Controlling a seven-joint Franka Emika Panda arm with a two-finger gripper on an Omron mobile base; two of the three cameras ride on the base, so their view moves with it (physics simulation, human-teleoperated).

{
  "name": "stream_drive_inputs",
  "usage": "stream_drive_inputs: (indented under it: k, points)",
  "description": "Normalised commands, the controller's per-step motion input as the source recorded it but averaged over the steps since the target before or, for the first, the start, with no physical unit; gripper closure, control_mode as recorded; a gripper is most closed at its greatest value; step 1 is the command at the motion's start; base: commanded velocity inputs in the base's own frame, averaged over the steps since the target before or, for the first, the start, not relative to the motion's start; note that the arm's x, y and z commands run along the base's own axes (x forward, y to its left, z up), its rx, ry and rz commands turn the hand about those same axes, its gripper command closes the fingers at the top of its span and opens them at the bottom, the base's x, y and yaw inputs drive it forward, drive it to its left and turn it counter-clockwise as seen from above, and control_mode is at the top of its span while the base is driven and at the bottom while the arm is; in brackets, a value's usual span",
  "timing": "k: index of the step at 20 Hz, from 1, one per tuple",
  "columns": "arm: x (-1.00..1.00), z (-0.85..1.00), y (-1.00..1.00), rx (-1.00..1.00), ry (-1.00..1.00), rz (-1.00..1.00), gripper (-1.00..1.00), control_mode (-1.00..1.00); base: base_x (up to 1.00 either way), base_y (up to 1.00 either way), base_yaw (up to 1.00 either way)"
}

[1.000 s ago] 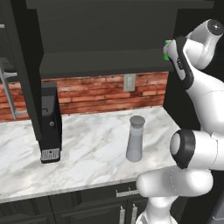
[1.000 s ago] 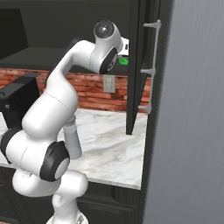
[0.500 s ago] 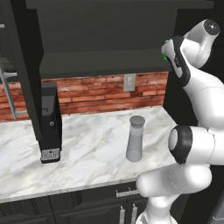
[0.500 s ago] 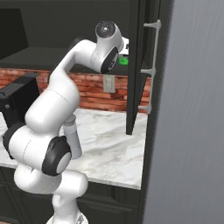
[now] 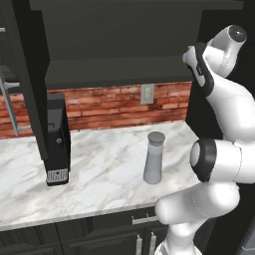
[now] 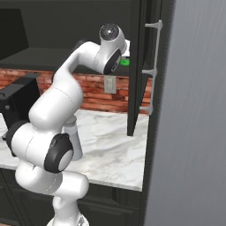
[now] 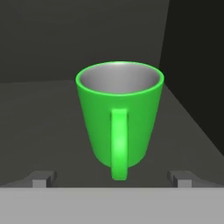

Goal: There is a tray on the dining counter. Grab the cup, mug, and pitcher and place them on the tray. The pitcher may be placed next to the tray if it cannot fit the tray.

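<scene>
Green mug (image 7: 119, 119) sits right in front of the claw (image 7: 112, 178), upright on a dark cabinet shelf (image 7: 39, 131), its loop handle turned straight back at the camera. Claw's fingers (image 7: 43, 178) are spread wide apart, one on each side of the mug, not touching it. Further down below, the grey pitcher (image 5: 154, 158) stands upright on the marble counter (image 5: 99, 169), with a black coffee machine (image 5: 57, 139) well off to its left against the red brick wall (image 5: 114, 107).
</scene>
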Motion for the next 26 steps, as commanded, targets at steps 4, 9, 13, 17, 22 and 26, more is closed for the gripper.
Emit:
stream_drive_inputs:
  k: [4, 9, 13, 17, 22, 26]
  points:
    - [0.17, -0.06, -0.09, 0.00, 0.00, 0.00, -1.00, -1.00, 0.00, 0.00, 0.00]
    - [0.18, 0.00, -0.04, 0.00, 0.00, 0.00, -1.00, -1.00, 0.00, 0.00, 0.00]
    - [0.15, 0.00, 0.00, 0.00, 0.00, 0.00, -1.00, -1.00, 0.00, 0.00, 0.00]
    - [0.12, 0.00, 0.00, 0.00, 0.00, 0.00, -1.00, -1.00, 0.00, 0.00, 0.00]
    - [0.06, 0.00, 0.00, 0.00, 0.00, 0.00, 1.00, -1.00, 0.00, 0.00, 0.00]
    - [0.00, 0.00, 0.00, 0.00, 0.00, 0.00, 1.00, -1.00, 0.00, 0.00, 0.00]
